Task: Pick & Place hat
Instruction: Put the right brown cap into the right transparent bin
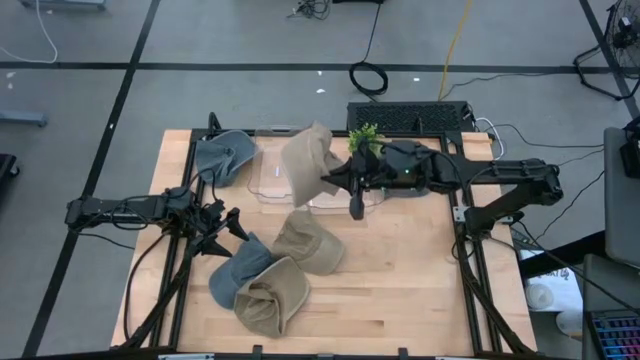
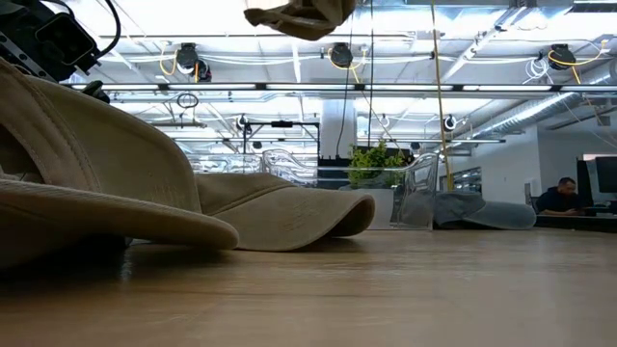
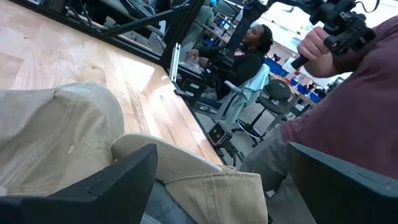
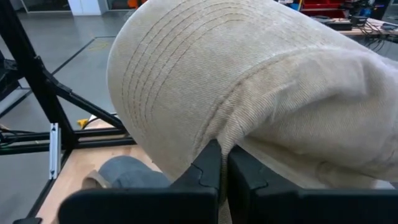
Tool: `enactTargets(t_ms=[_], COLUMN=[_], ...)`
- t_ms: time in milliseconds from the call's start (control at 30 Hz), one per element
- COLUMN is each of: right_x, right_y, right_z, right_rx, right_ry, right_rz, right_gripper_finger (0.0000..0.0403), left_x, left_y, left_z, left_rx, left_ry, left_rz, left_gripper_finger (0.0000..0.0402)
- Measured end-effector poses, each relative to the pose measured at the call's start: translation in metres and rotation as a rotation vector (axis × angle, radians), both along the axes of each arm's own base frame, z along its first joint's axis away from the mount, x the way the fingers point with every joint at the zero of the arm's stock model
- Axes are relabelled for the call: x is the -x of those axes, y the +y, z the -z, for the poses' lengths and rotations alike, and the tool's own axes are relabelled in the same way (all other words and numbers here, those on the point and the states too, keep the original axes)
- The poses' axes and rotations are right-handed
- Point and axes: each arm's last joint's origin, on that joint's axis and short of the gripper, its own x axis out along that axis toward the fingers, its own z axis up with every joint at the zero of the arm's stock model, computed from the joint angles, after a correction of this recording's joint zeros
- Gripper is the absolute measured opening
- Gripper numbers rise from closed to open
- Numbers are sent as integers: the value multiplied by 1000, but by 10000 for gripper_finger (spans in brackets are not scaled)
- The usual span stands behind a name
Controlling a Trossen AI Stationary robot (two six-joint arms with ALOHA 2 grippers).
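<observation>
High view: the right gripper (image 1: 338,180) is clamped on a tan hat (image 1: 308,160) and holds it in the air over a clear plastic bin (image 1: 268,185) at the far side of the wooden table (image 1: 400,270). A grey hat (image 1: 222,155) lies beside the bin's left end. The left gripper (image 1: 228,222), its fingers spread apart, sits over the left part of the table, next to a pile of three more hats: a tan one (image 1: 308,242), a grey-blue one (image 1: 240,270) and another tan one (image 1: 268,295) nearest the front edge.

Low view: two tan hats (image 2: 280,207) rest on the table close to the camera, and the lifted hat (image 2: 299,14) hangs at the top. A small green plant (image 2: 371,164) stands behind.

Left wrist view: the open fingers (image 3: 118,183) frame a tan hat (image 3: 56,143); people sit and stand in the room beyond.

Right wrist view: the closed fingers (image 4: 208,171) pinch the tan hat's (image 4: 249,81) cloth, with the grey hat (image 4: 124,171) below.
</observation>
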Motion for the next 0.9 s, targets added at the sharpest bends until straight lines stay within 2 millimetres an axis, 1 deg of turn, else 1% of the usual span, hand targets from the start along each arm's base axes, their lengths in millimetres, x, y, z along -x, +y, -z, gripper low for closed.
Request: enactTargets(t_ms=[200, 567, 767, 900], right_x=[0, 1, 1, 1], right_y=[-4, -4, -4, -4], right_z=[0, 4, 4, 4], right_rx=[-7, -7, -7, -7], right_ry=[-1, 43, 44, 41], right_rz=[14, 14, 14, 14], right_gripper_finger=[0, 0, 0, 0], left_x=[0, -2, -3, -3], left_y=[0, 3, 4, 5], left_z=[0, -7, -7, -10], left_rx=[-1, -3, 1, 70], left_ry=[-3, -75, -79, -72], left_rz=[-8, -108, -174, -215], left_gripper_finger=[361, 361, 361, 361])
